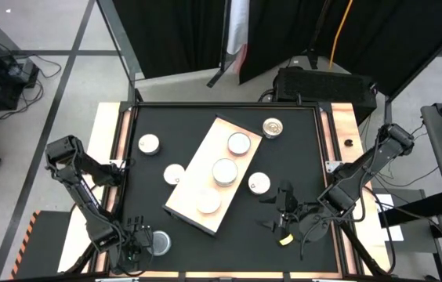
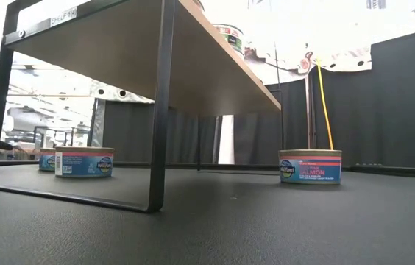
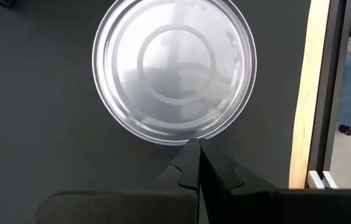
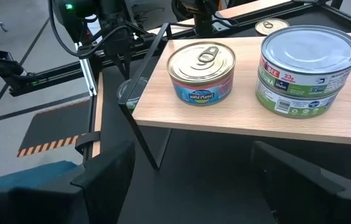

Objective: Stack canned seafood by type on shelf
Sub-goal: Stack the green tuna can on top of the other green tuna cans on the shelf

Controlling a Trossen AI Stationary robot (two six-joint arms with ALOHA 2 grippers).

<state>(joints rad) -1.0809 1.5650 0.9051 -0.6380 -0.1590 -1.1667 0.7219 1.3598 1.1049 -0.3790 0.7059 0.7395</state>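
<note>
1. The shelf (image 1: pixel 215 174) lies slantwise across the middle of the black table (image 1: pixel 299 141). It is a pale board raised on a dark metal frame, so tins can sit on top of it and the floor beneath stays free.
2. Three tin positions show on the board; in the right wrist view one is a two-high stack of green-labelled tins (image 4: pixel 306 68) and another a single pull-tab tin (image 4: pixel 201 71), apparently kept apart by type.
3. Loose tins are still on the tabletop around the shelf: one near the far edge (image 1: pixel 273 127), two on the left side (image 1: pixel 149 144), one just beside the right edge (image 1: pixel 259 183).
4. The left gripper (image 3: pixel 191 163), fingers pressed together with nothing between them, hovers just beside a silver-lidded tin (image 3: pixel 174 68) at the near left corner; it has no hold on it.
5. The right gripper (image 1: pixel 284 205) waits at the near right, fingers spread and empty, facing the shelf.
</note>
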